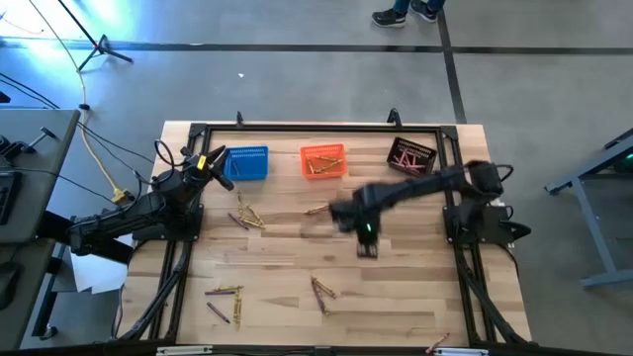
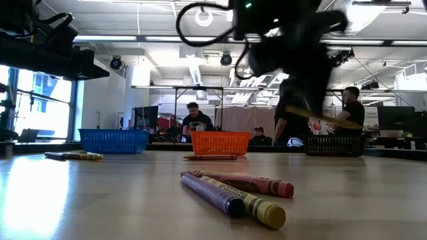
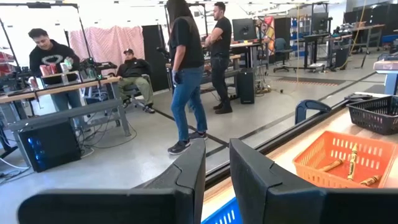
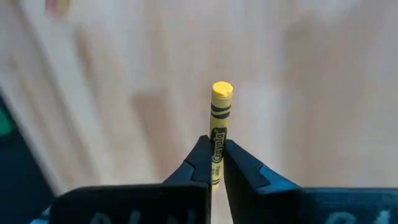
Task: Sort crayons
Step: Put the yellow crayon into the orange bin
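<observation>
right gripper [image 4: 214, 163] clenched on a yellow crayon [image 4: 219, 124], mid-table, bare wood around | left gripper [image 3: 216, 180] fingers apart, empty, at far-left edge by blue basket [image 1: 246, 162] | loose crayons [image 1: 247, 218] left and near; orange basket [image 1: 322, 161] far centre

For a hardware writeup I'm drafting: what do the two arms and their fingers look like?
Both arms are dark, nearly black, jointed links. The right arm shows a small green light near its wrist. The left arm has dark cables looping by its gripper. The left fingers are matte black wedges that taper to narrow tips; the right fingers taper to narrow tips too.
</observation>
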Motion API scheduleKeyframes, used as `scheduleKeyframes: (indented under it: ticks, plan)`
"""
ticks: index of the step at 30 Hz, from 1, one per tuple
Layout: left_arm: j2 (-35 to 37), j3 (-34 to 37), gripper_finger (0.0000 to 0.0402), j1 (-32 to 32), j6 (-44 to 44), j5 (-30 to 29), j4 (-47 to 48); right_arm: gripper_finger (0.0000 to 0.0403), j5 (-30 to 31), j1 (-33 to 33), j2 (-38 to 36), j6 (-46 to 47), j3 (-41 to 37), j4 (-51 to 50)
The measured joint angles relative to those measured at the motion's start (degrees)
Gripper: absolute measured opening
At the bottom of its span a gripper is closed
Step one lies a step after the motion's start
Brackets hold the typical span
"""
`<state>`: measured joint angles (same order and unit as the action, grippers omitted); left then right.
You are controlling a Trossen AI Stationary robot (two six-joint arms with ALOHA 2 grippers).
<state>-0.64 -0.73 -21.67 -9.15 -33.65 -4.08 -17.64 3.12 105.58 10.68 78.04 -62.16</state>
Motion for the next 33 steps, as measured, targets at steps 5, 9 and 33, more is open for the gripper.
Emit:
scheduleKeyframes:
  ticks: [5,9,33]
  plan:
    - [0.0,0.0,0.006,0.0,0.0,0.0,0.0,0.0009,8.2,-13.2,0.0,-10.4,4.4,6.9]
    - [0.0,0.0,0.006,0.0,0.0,0.0,0.0,0.0009,10.7,-21.9,-0.1,-13.8,7.2,18.8]
    - [0.0,0.0,0.006,0.0,0.0,0.0,0.0,0.0118,13.8,-29.0,3.7,-22.0,7.4,26.4]
